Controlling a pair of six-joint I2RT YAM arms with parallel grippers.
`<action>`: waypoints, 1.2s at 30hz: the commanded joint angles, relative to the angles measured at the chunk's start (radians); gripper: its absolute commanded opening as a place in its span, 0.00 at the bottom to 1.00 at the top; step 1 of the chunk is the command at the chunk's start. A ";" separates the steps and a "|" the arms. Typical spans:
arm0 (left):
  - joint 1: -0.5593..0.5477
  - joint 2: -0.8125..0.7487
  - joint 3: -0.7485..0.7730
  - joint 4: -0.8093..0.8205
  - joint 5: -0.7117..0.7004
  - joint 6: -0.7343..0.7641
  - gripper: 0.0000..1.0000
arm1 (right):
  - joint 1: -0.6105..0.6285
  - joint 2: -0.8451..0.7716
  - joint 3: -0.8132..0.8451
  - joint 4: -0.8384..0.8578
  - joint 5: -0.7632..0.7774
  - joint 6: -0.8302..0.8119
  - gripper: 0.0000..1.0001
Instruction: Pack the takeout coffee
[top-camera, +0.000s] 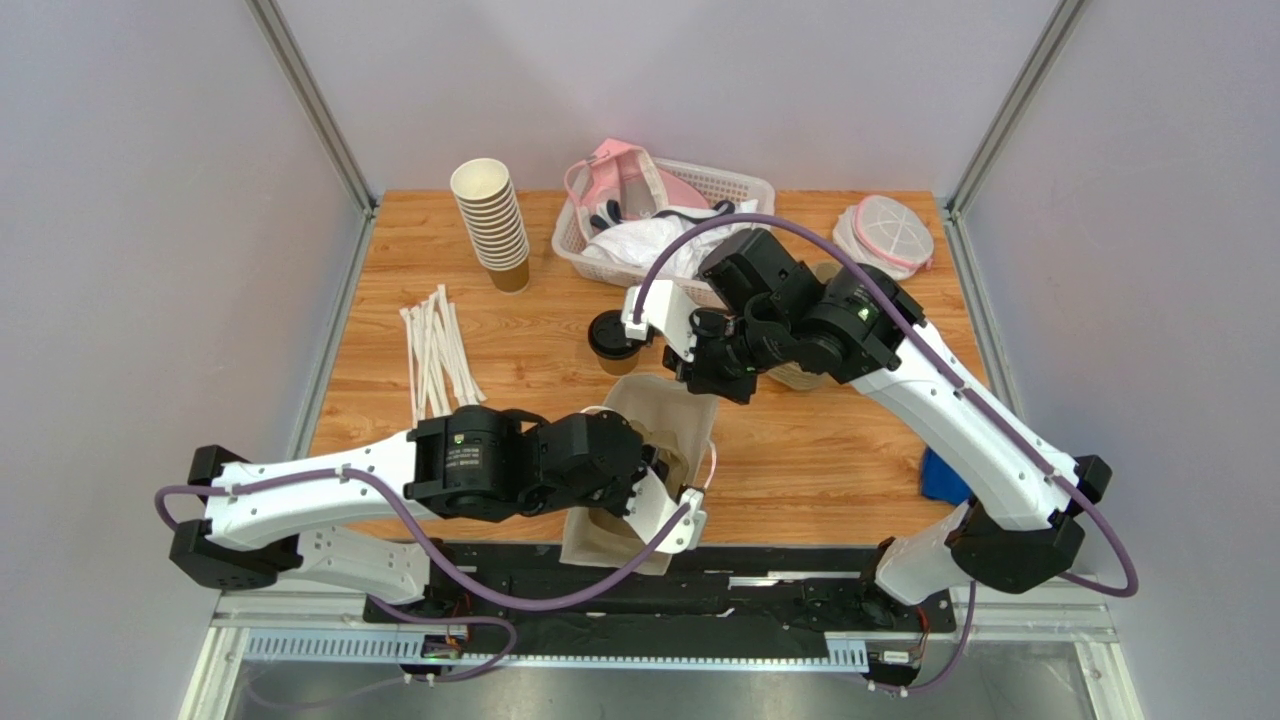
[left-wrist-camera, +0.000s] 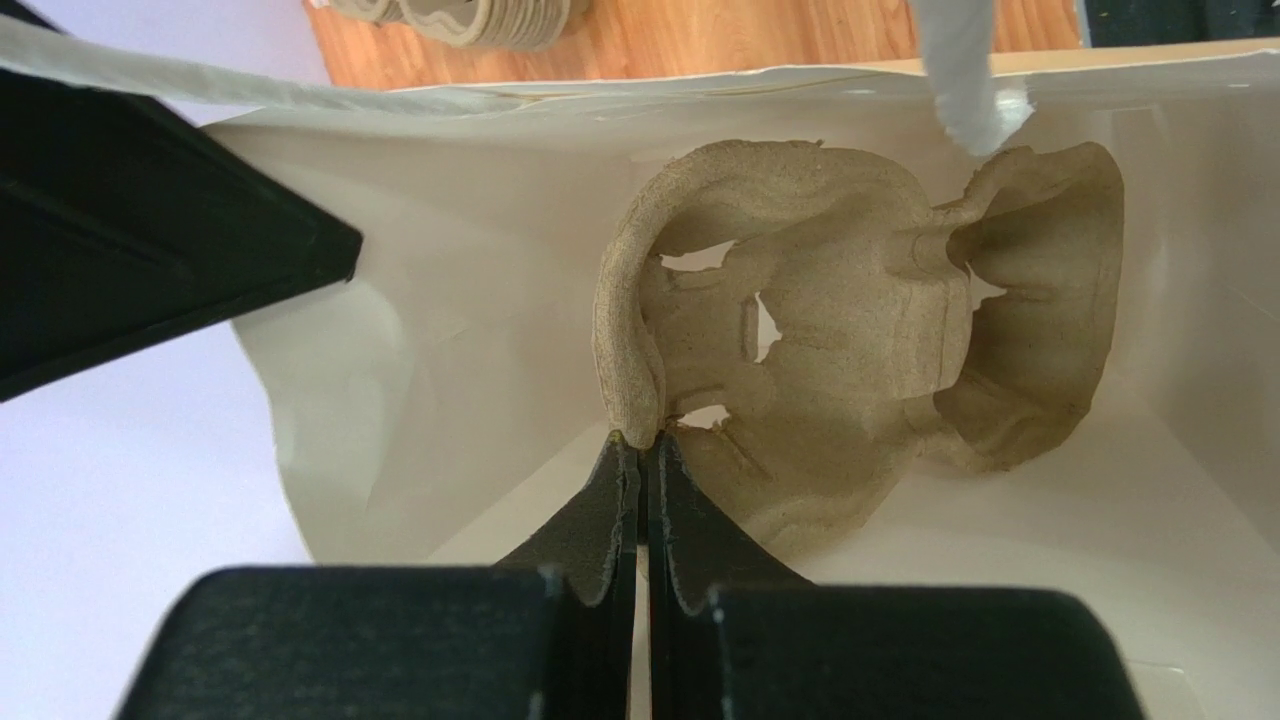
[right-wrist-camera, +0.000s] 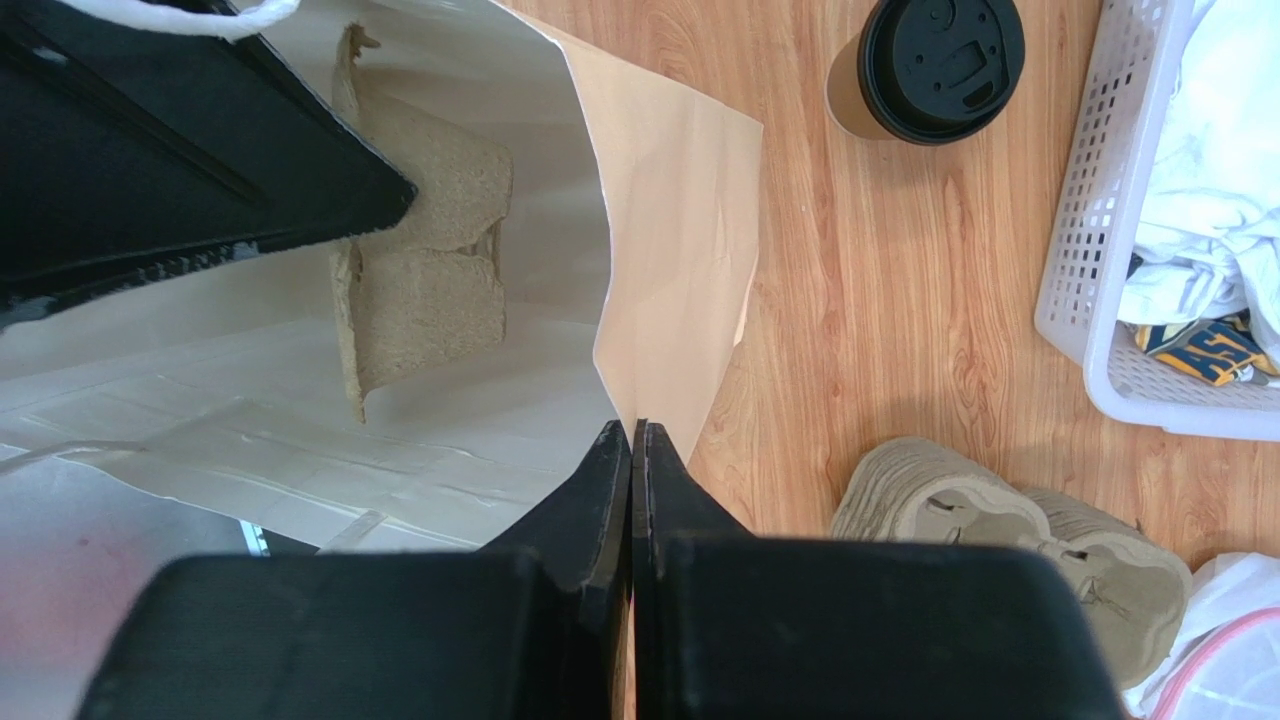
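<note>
**A:** Where is the takeout coffee?

**B:** Upright on the table, just beyond the paper bag, lid on, nothing touching it.

**A:** And the arms?

**B:** The left gripper is inside the bag, its fingers pinched on the rim of the pulp cup carrier. The right gripper is at the bag's mouth, fingers pressed together on the paper edge.
</note>
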 joint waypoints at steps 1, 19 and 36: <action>0.001 -0.018 -0.021 0.056 0.038 -0.026 0.00 | 0.025 -0.043 0.014 0.026 -0.010 -0.013 0.00; 0.083 -0.038 -0.162 0.225 0.028 0.017 0.00 | 0.059 -0.067 -0.029 0.041 -0.037 -0.037 0.00; 0.119 -0.021 -0.248 0.279 0.071 0.043 0.00 | 0.062 -0.076 -0.058 0.046 -0.093 -0.062 0.00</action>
